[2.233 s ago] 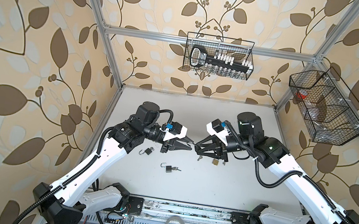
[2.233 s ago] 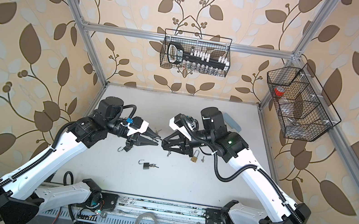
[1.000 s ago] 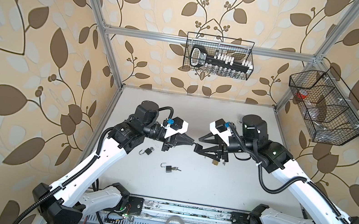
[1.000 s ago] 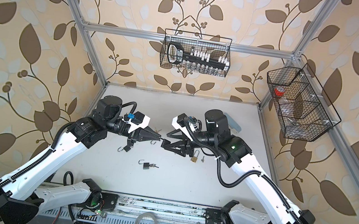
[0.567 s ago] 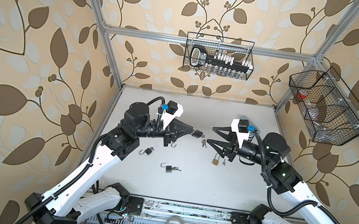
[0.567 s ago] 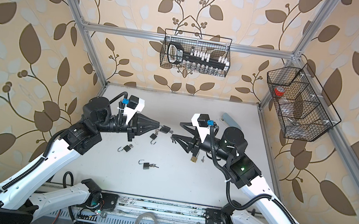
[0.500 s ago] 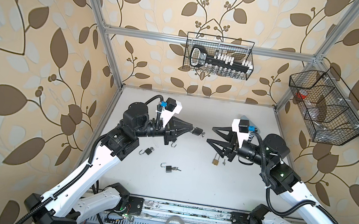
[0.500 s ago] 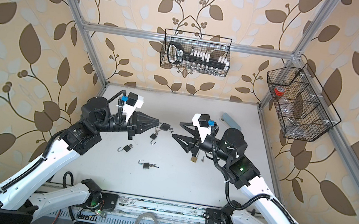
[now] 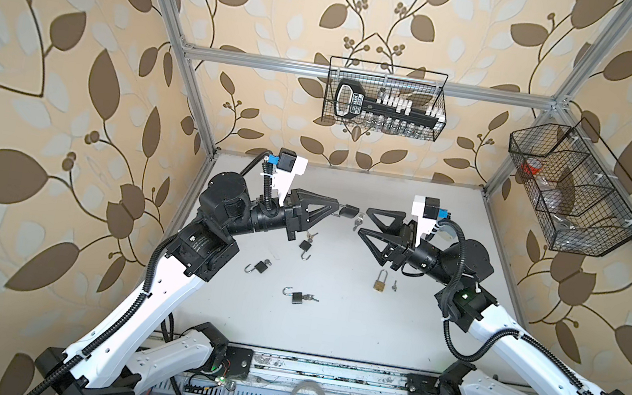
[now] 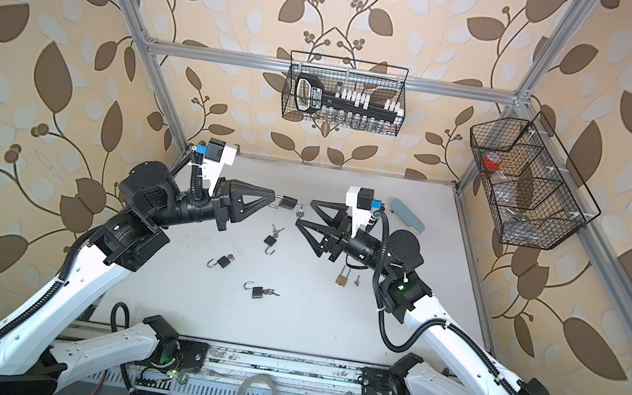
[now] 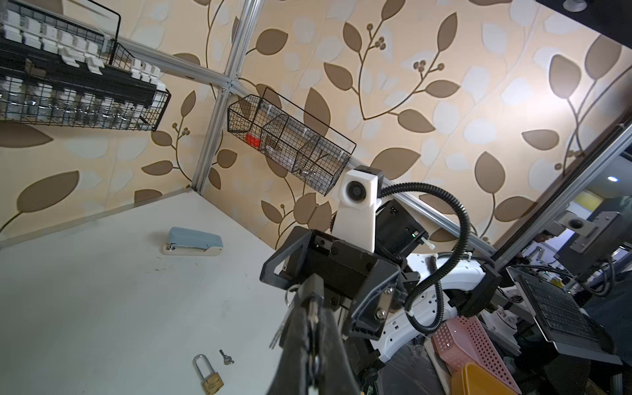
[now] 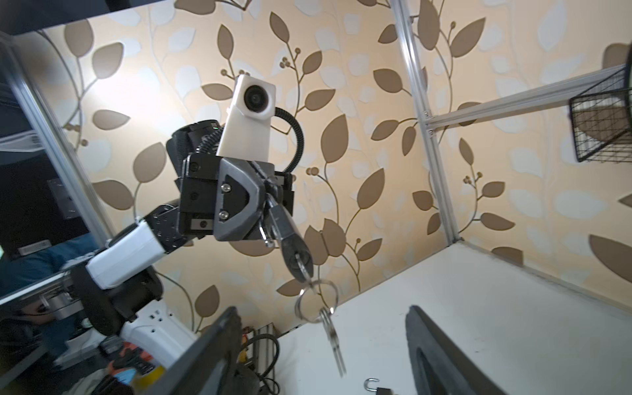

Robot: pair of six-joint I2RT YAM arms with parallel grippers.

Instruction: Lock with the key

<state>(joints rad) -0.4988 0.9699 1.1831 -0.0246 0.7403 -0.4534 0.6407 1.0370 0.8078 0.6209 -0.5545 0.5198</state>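
My left gripper (image 9: 335, 209) is shut on the shackle of a small black padlock (image 9: 348, 211), held well above the table in both top views. A key sits in the padlock's underside, and a ring (image 12: 316, 301) with two more keys (image 12: 333, 338) dangles from it. My right gripper (image 9: 363, 221) faces the padlock (image 10: 287, 203) with its jaws wide open, and the hanging keys (image 10: 299, 213) sit just in front of its fingertips, untouched. In the left wrist view the shut fingers (image 11: 301, 342) hide most of the padlock.
On the table lie three black padlocks with open shackles (image 9: 305, 245), (image 9: 259, 267), (image 9: 297, 296), a brass padlock (image 9: 379, 281) beside a small key (image 9: 394, 286), and a blue stapler (image 10: 406, 215) at the back right. Wire baskets (image 9: 384, 99), (image 9: 575, 189) hang on the walls.
Both arms have risen higher and drawn apart. The padlock stayed with my left gripper. The right jaws have spread wider and hold nothing.
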